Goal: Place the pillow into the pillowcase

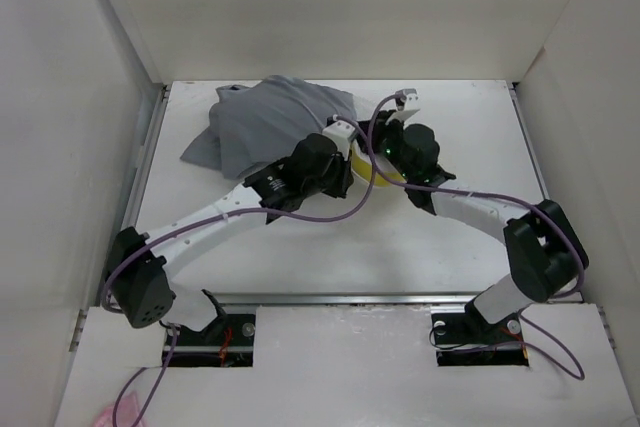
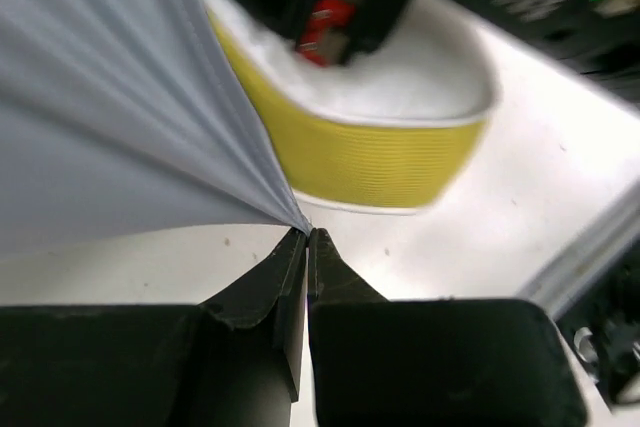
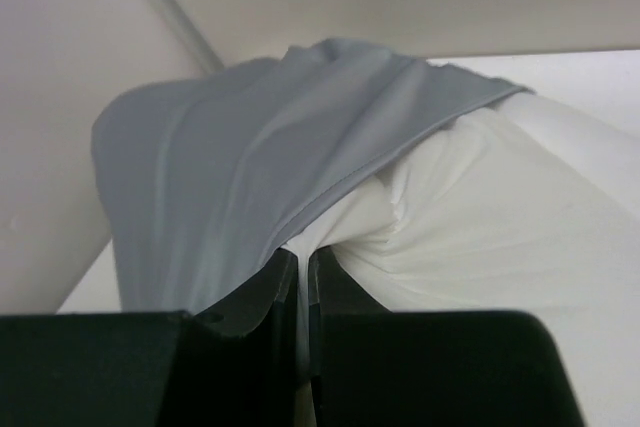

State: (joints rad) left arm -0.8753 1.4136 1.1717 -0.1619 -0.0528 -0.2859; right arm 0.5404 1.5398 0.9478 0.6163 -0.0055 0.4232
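Grey cloth is nipped at the tips of the L gripper [image 2: 306,235], jaws together on the case [image 2: 110,107] hem, fabric fanning up taut from the pinch. R gripper [image 3: 303,257] jaws nearly together too, clamped on a pucker of white pillow [image 3: 470,217] just under the grey hem. Case lies bunched towards the far-left corner of the table [image 1: 400,247]; pillow's yellow-banded end sticks out of its mouth, near mid-table on the far half.

Step, as I read it: draw case over that exposed end. To do it well: L lifts hem up & over the yellow corner, not just along it; R feeds pillow inward w/o letting go early.

Hidden: most of pillow is under the case, so how far in = can't tell. From above, both grippers blocked by the arms. Whether R also caught grey hem: unclear.
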